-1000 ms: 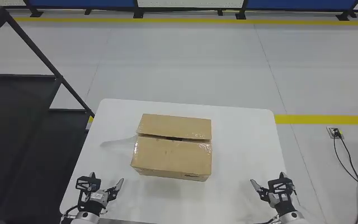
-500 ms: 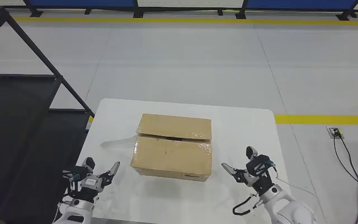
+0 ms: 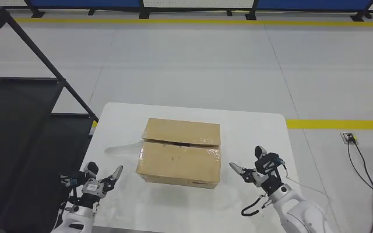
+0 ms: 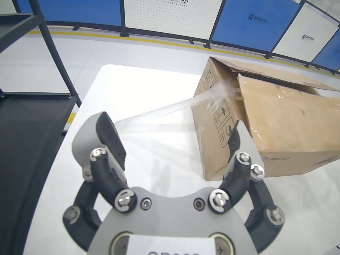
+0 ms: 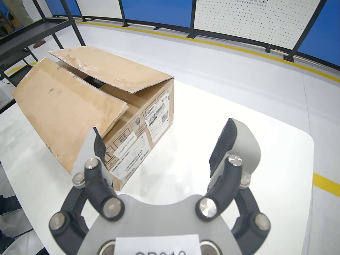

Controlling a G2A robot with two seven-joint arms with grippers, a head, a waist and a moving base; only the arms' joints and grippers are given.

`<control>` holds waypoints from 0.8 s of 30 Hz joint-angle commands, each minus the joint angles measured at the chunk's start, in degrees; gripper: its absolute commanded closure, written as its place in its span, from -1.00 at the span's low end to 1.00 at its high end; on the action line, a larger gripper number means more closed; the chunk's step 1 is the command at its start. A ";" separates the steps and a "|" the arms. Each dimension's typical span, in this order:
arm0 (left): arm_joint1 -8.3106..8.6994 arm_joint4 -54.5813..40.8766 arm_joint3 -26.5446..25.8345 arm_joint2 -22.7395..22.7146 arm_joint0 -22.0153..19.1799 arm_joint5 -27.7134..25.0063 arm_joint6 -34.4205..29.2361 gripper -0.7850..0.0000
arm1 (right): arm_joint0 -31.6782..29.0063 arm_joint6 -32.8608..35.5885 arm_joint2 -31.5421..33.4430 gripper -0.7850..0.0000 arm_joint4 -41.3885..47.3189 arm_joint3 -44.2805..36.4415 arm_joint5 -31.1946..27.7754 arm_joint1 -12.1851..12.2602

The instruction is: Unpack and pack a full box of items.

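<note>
The box (image 3: 180, 152) is sitting on the white table (image 3: 250, 125) with a long side facing the robot. Its two top flaps are lying nearly shut but unsealed. The far flap (image 5: 106, 67) is riding a little above the near flap (image 5: 66, 107), and a dark gap (image 3: 182, 142) is showing between them. Scraps of clear film are clinging to the flap edges. A strip of clear tape (image 4: 164, 110) is trailing from the top of the box's left end, out and down onto the table left of the box. Printed labels (image 5: 156, 115) are covering the box's right end.

The left gripper (image 3: 106, 170) is hovering off the box's near left corner, clearly apart from it and pointing toward the box's left end. Its jaws are standing wide apart and gripping nothing. Seen from its own wrist, this gripper (image 4: 170, 123) is framing the tape strip and the box's corner between its ribbed pads (image 4: 110, 136).

The right gripper (image 3: 246, 161) is hovering near the box's near right corner, closer to the box than the left one is, with a sliver of table showing between. Its jaws are also spread wide and are carrying nothing, and it is pointing toward the labelled end.

A black rack (image 3: 35, 134) is standing well to the left of the box, past the table's edge.
</note>
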 commanded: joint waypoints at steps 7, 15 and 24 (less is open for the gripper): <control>-0.48 -5.78 2.24 2.34 -6.73 1.40 -4.84 -1.00 | 9.51 6.28 -1.65 -1.00 30.04 11.74 -18.61 -0.17; -1.00 -9.45 3.04 3.79 -8.54 2.44 -4.01 -1.00 | 18.87 27.43 -4.80 -1.00 54.21 22.90 -21.95 0.34; -1.27 -11.09 3.68 3.90 -9.40 3.01 -4.07 -1.00 | 24.36 35.50 -9.09 -1.00 61.36 27.16 -21.24 0.15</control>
